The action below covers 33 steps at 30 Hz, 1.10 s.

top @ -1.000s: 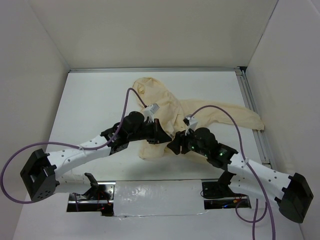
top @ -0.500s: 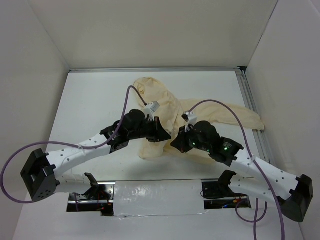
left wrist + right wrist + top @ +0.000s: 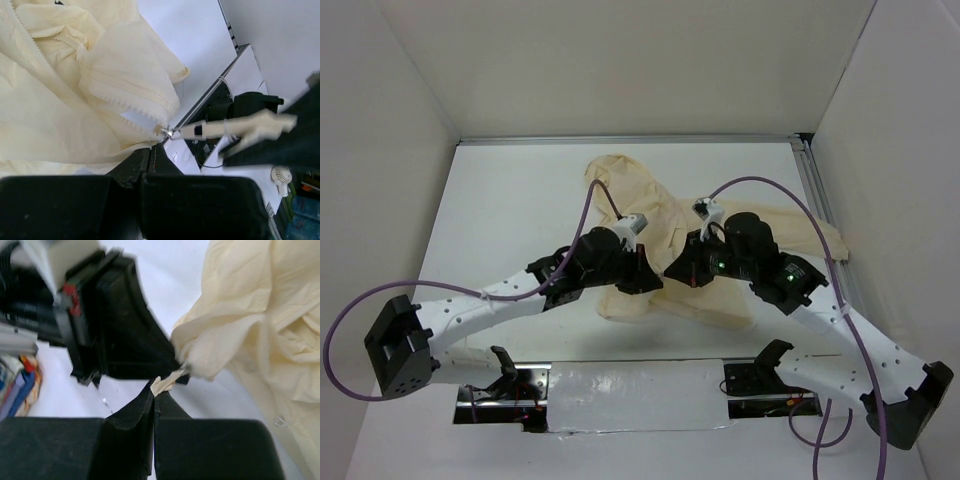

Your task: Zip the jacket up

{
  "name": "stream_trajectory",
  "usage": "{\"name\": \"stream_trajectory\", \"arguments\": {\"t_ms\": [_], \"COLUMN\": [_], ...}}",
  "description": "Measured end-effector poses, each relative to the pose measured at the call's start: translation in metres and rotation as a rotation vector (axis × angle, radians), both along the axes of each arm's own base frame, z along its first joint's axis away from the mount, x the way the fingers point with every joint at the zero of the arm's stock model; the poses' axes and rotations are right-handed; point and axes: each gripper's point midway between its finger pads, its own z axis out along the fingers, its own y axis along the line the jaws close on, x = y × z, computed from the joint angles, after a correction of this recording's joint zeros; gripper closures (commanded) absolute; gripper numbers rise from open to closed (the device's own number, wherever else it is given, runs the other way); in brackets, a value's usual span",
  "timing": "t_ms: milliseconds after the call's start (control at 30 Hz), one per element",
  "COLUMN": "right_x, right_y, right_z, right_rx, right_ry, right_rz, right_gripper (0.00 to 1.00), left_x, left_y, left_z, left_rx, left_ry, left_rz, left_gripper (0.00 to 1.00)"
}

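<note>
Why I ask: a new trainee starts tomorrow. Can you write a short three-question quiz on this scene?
1. True or false: the jacket is fully zipped.
2. The left gripper and the right gripper are: A) both open above the jacket; B) both shut on the jacket's fabric; C) both resting on bare table.
3. In the top view, toward which side does the outstretched sleeve point?

Key:
1. False. The rows of zipper teeth lie apart.
2. B.
3. Right.
</note>
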Motion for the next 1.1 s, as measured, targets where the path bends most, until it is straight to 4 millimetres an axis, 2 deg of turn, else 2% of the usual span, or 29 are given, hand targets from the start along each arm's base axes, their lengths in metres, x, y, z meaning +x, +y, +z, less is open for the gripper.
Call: {"name": "stream_trajectory", "arguments": {"t_ms": [167,267,333,400,533,700,767,833,900,1000,1033,1100], "right_x": [0.024,0.044,0.061,0.085,0.146,0.207,0.240,0.284,0.339,0.406,0.424,0.446], "right_y": [0.002,0.010,0.013,0.011,0.014,0.004,-0.009,-0.025,-0.046,-0.079,-0.091,-0.107], "right_z": [0.006,0.002,0.000,0.000,0.020,0.011,0.006,0.010,0.024,0.043,0.045,0.038], "right_rx": [0.077,0.112,0.125,0.121,0.126,0.058,0.005,-0.029,-0.041,-0.052,-0.064,-0.102], "right_ry": [0.059,0.110,0.124,0.132,0.094,0.060,0.047,0.016,-0.047,-0.150,-0.172,-0.178], "right_rz": [-0.117,-0.196,-0.266,-0.370,-0.569,-0.765,-0.857,-0.950,-1.051,-1.158,-1.184,-1.197], "right_gripper": [1.00,1.00,1.00,1.00,1.00,1.00,1.00,1.00,1.00,1.00,1.00,1.00], "left_x": [-0.016,-0.023,-0.028,-0.037,-0.057,-0.085,-0.090,-0.092,-0.093,-0.097,-0.098,-0.083], "left_y": [0.000,-0.006,-0.008,-0.008,-0.006,0.001,0.006,0.012,0.017,0.027,0.030,0.031], "left_z": [0.007,0.010,0.005,-0.004,-0.021,-0.029,-0.030,-0.031,-0.035,-0.047,-0.053,-0.056], "left_rx": [-0.049,-0.063,-0.050,-0.027,0.011,0.045,0.053,0.062,0.076,0.112,0.129,0.137], "left_ry": [-0.041,-0.055,-0.043,-0.017,0.029,0.048,0.050,0.053,0.061,0.083,0.094,0.069], "left_rz": [-0.065,-0.091,-0.108,-0.132,-0.185,-0.245,-0.246,-0.232,-0.222,-0.212,-0.208,-0.140], "left_gripper": [1.00,1.00,1.00,1.00,1.00,1.00,1.00,1.00,1.00,1.00,1.00,1.00]}}
